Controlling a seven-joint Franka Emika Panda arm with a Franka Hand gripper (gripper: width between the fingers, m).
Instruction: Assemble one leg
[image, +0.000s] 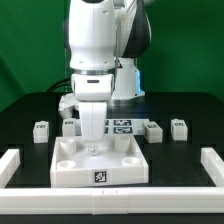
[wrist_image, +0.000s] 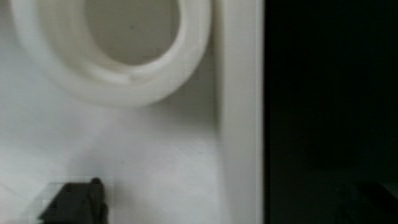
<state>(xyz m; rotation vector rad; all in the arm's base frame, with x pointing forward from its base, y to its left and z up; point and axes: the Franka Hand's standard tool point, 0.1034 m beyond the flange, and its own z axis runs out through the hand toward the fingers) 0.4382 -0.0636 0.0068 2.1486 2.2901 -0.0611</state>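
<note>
In the exterior view a matte black table (image: 30, 150) spreads under me, with a green backdrop (image: 25, 50) behind and low white rails (image: 10, 165) boxing in its edges. My arm hangs straight down over the square white tabletop (image: 70, 172), a moulded plastic tray with round corner sockets and a square tag on its front wall. My pincer (image: 93, 138) sits low over its far part, and I cannot tell whether it is open or closed. The leg (image: 70, 125), a small blocky white piece, stands on the table just beside my arm on the exterior view's left, with a second leg (image: 41, 130) farther out. A third leg (image: 155, 131) and a fourth leg (image: 179, 128) stand on the exterior view's right. The flat marker board (image: 122, 126) lies behind. In the wrist view I see smooth white plastic, a round thick-rimmed socket (wrist_image: 107, 45), black table beyond a straight edge, and one dark fingertip (wrist_image: 80, 202).
</note>
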